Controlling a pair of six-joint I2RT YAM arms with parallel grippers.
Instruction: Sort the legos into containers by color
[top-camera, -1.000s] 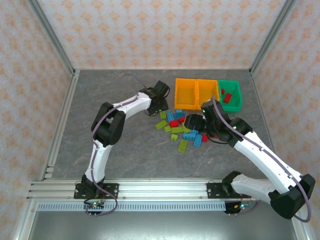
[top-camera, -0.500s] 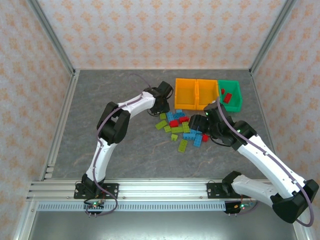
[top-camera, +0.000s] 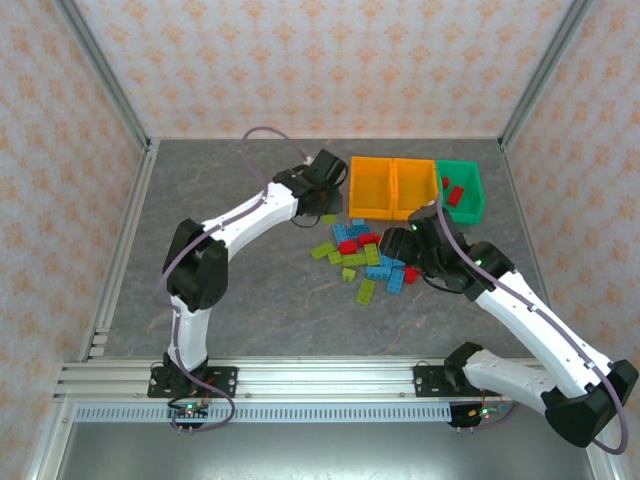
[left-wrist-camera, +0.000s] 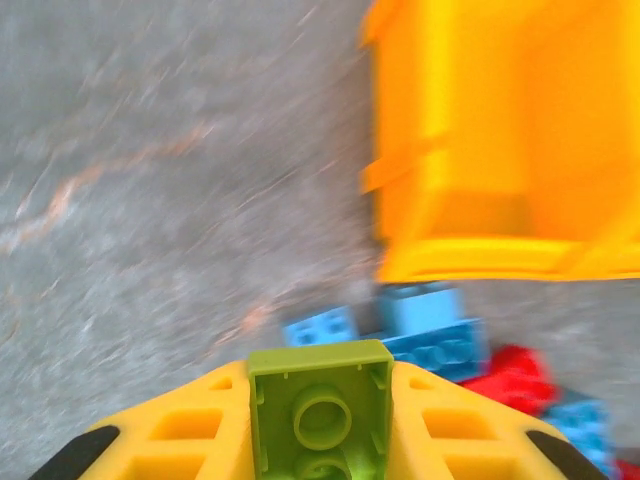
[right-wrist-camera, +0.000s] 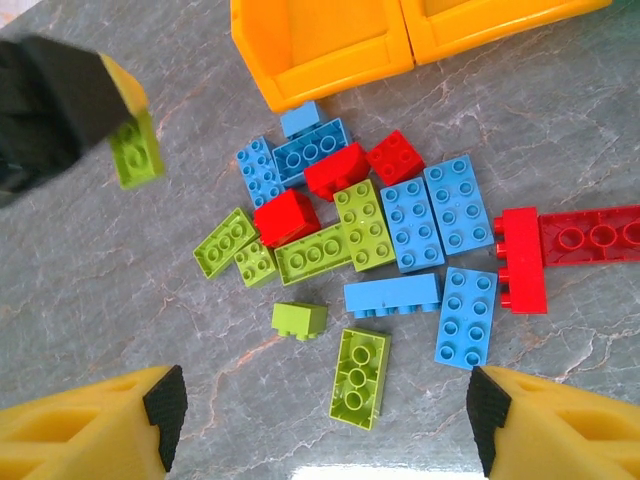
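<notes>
Lime, light blue and red studded plastic bricks (top-camera: 365, 258) lie piled on the grey stone-patterned tabletop (top-camera: 250, 290), right of centre. From above, you see three open-top plastic bins in a row toward the far right corner, side by side: the left orange bin (top-camera: 356, 188), the middle orange bin (top-camera: 415, 161) and the green bin (top-camera: 478, 200), which holds red pieces (top-camera: 455, 192). Your left gripper (top-camera: 328, 210) hangs just beside the left orange bin's near left corner. Your right gripper (top-camera: 393, 247) hovers over the pile's right side.

At the left wrist, blurred, the fingers are clamped on a small lime green plastic brick (left-wrist-camera: 320, 410). Its hollow underside faces the lens, and its long axis runs along the fingers, out of the frame's bottom.

At the right wrist, the fingers stand wide apart, holding nothing, above the pile's near side. The held lime brick shows at upper left, off the tabletop, its long axis roughly toward the far edge, slightly tilted.

Watch the grip: the brick juts past the fingertips, so a quick swing could twist it loose short of the rim. The orange bins look alike, so colours could get mixed. With both arms near the pile, the wrists could clash.
</notes>
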